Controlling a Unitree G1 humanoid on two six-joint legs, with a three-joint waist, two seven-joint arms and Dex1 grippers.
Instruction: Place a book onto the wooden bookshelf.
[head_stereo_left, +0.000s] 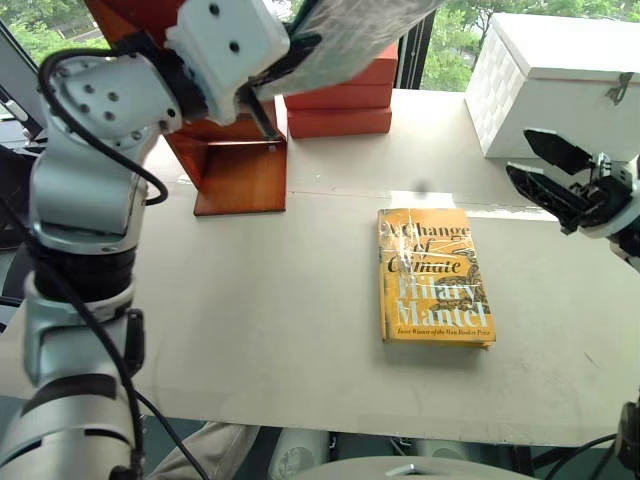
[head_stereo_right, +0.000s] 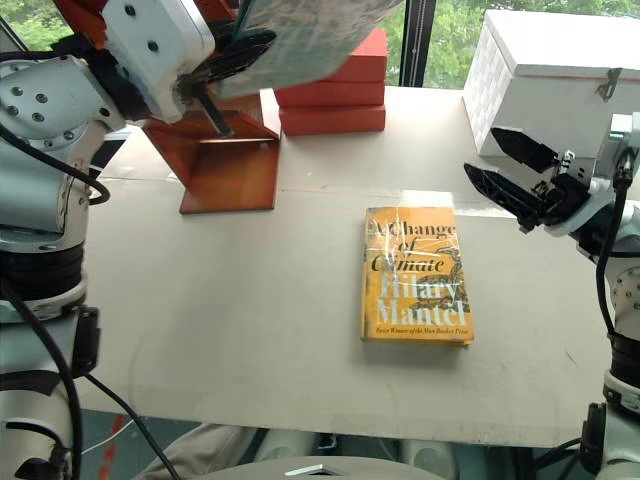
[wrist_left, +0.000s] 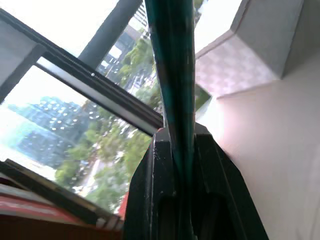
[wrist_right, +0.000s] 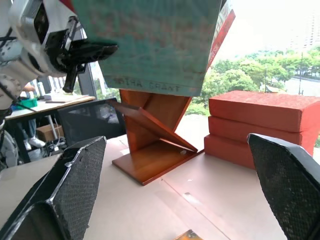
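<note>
The book (wrist_right: 150, 40), teal in shiny clear wrap with "MIRA GRANT" at its cover's edge, hangs tilted in the air above the table's far side. My left gripper (head_stereo_left: 280, 78) is shut on its left edge, and in the left wrist view the book's edge (wrist_left: 172, 75) runs up between the two black fingers (wrist_left: 156, 185). The wooden bookshelf (head_stereo_left: 240, 170), reddish-brown with slanted panels, stands just under and behind that gripper. My right gripper (head_stereo_right: 500, 165) hovers open and empty over the table's right side, pointing towards the shelf.
A yellow-orange book (head_stereo_left: 433, 277) lies flat mid-table. Stacked orange-red bricks (head_stereo_left: 340, 105) sit right of the bookshelf. A white box (head_stereo_left: 560, 80) stands at the far right, close behind my right gripper. The pale table (head_stereo_left: 250, 320) spreads to the front left.
</note>
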